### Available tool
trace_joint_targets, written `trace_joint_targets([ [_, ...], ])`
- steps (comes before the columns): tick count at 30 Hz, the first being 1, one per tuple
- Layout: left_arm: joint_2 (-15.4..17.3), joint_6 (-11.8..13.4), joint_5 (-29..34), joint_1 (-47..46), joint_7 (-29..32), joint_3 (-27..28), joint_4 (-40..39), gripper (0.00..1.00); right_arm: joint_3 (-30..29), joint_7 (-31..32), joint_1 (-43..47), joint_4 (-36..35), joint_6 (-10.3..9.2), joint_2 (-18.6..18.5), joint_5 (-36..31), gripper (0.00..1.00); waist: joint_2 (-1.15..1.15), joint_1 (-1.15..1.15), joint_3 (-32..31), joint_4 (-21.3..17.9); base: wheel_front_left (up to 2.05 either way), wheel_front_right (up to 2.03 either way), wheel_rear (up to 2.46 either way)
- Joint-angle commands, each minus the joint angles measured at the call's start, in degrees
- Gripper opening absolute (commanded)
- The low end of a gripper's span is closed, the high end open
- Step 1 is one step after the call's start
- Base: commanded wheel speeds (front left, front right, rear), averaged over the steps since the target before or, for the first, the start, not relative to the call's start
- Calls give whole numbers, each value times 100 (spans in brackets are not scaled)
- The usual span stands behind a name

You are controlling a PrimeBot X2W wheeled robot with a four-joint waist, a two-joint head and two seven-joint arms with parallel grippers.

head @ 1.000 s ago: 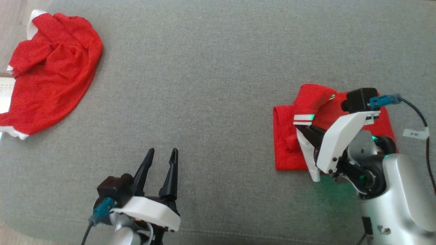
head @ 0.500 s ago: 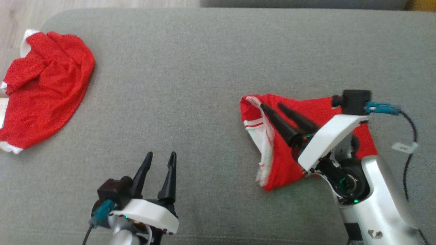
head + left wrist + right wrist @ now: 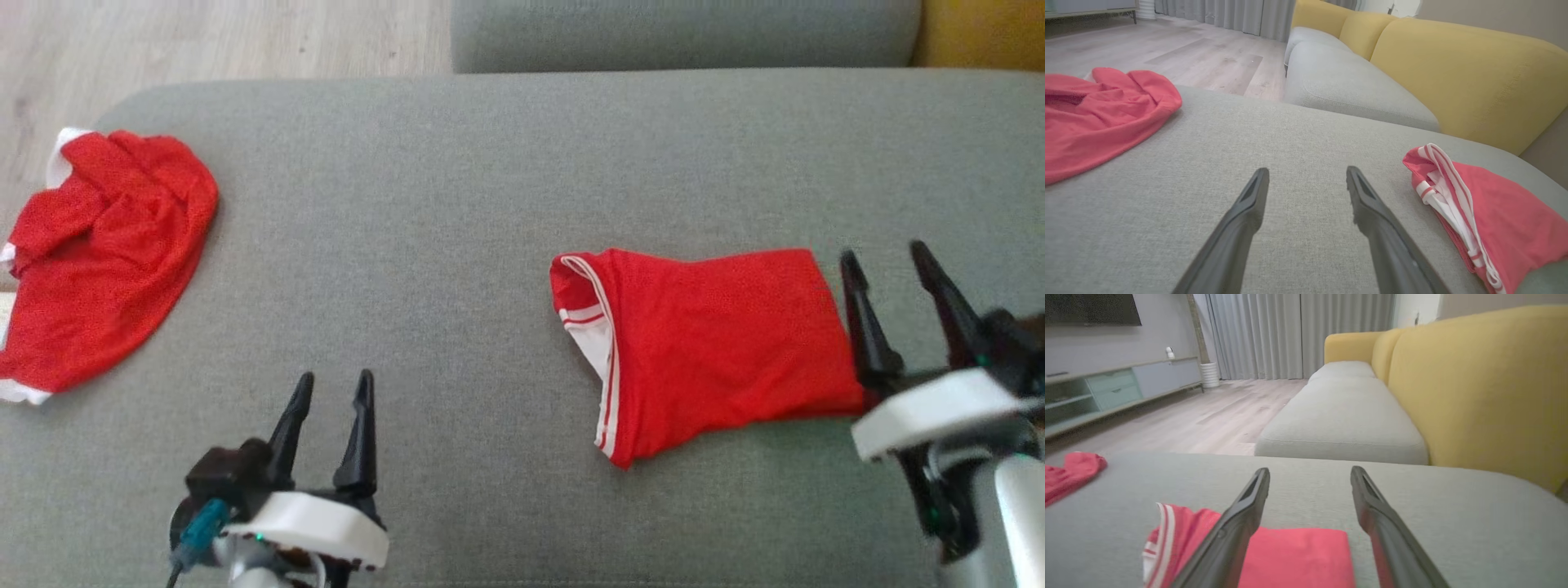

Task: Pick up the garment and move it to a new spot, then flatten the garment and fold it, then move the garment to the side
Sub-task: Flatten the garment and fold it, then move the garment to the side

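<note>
The garment (image 3: 710,343), red with white stripes along its left hem, lies folded on the grey sofa cushion (image 3: 457,204), right of centre. My right gripper (image 3: 886,255) stands open just past the garment's right edge, with nothing between its fingers. In the right wrist view that gripper (image 3: 1310,471) hovers over the garment's near edge (image 3: 1298,555). My left gripper (image 3: 333,385) is open and empty near the front edge, well left of the garment. In the left wrist view this gripper (image 3: 1307,173) points across bare cushion, the garment (image 3: 1502,220) off to its right.
A second red garment (image 3: 98,253) lies crumpled at the cushion's left end. Another grey seat cushion (image 3: 686,33) adjoins at the back, with a yellow backrest (image 3: 1474,388) on the right. Wooden floor (image 3: 204,41) lies beyond the left edge.
My right gripper opened, let go of the garment and drew back to its right edge; the garment now lies spread and flat. The head camera has tilted. The left gripper rose a little and stayed open.
</note>
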Motion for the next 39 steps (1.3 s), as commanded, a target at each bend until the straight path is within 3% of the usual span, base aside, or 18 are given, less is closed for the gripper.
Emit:
trace_joint_targets([
  [1, -6, -13, 80, -44, -70, 219, -183, 100, 58, -181, -1, -120, -4, -73, -115, 100, 0, 0, -93, -13, 0, 0, 0],
  [7, -6, -85, 254, 213, -70, 412, -95, 100, -333, -1046, 534, 546, -4, 41, -483, 100, 0, 0, -460, 20, 0, 0, 0],
  [15, -6, -115, 553, 434, -70, 677, -145, 100, -183, -1585, 875, 1294, -4, 262, -739, 100, 0, 0, -653, 53, 0, 0, 0],
  [27, -6, -388, 615, 523, -70, 857, -127, 100, -220, -1758, 830, 1702, -4, 504, -818, 100, 0, 0, -765, -60, 0, 0, 0],
  [39, -6, -404, 613, 487, -70, 873, 84, 100, -245, -1761, 776, 1628, -4, 497, -845, 100, 0, 0, -724, -51, 0, 0, 0],
])
